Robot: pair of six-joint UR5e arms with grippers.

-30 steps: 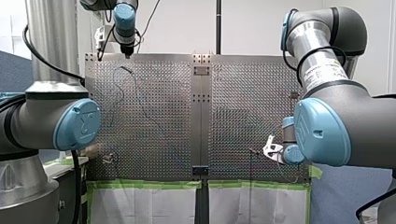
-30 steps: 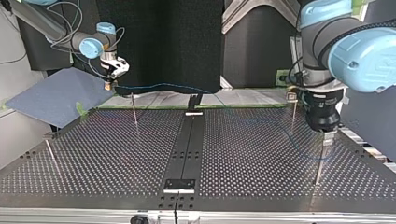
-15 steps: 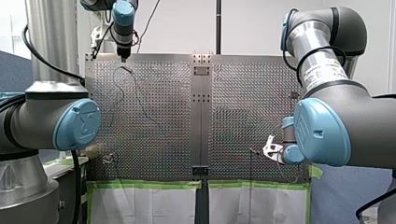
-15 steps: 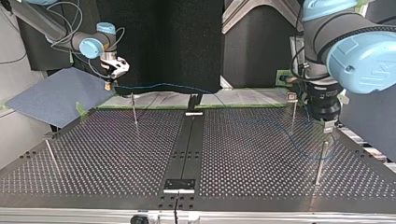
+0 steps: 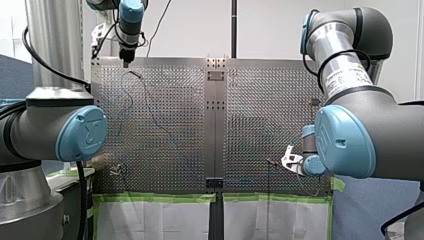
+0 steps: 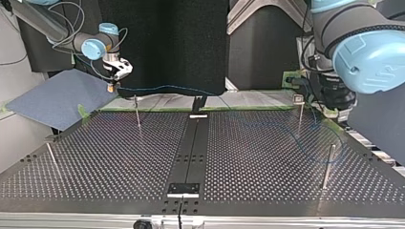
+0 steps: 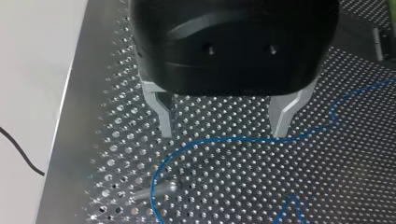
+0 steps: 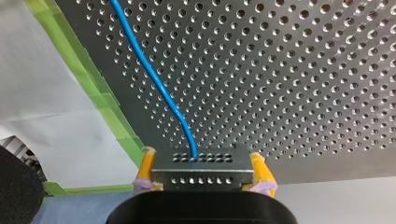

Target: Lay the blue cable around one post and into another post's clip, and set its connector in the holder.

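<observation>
The thin blue cable (image 8: 154, 79) runs from a grey connector block (image 8: 201, 177) that my right gripper (image 8: 201, 163) is shut on between yellow pads, above the plate's taped edge. In the top view my right gripper (image 6: 111, 87) hangs at the back left, and the cable (image 6: 167, 87) stretches from it toward the right posts. My left gripper (image 7: 224, 127) is open, its metal fingers (image 7: 163, 116) astride a cable (image 7: 243, 139) stretch without touching it. A thin post (image 7: 156, 191) stands just ahead. In the top view my left gripper (image 6: 340, 113) is behind the tall right post (image 6: 328, 164).
More posts stand on the perforated plate: one with a clip (image 6: 299, 112) at the back right, one (image 6: 137, 112) at the back left, one (image 6: 51, 157) near the left edge. A black holder (image 6: 198, 102) sits on the centre strip. Green tape (image 8: 100, 102) lines the plate's edge.
My left gripper has drawn back from the tall right post toward the top view's back right corner, staying open. My right gripper has held still with the connector.
</observation>
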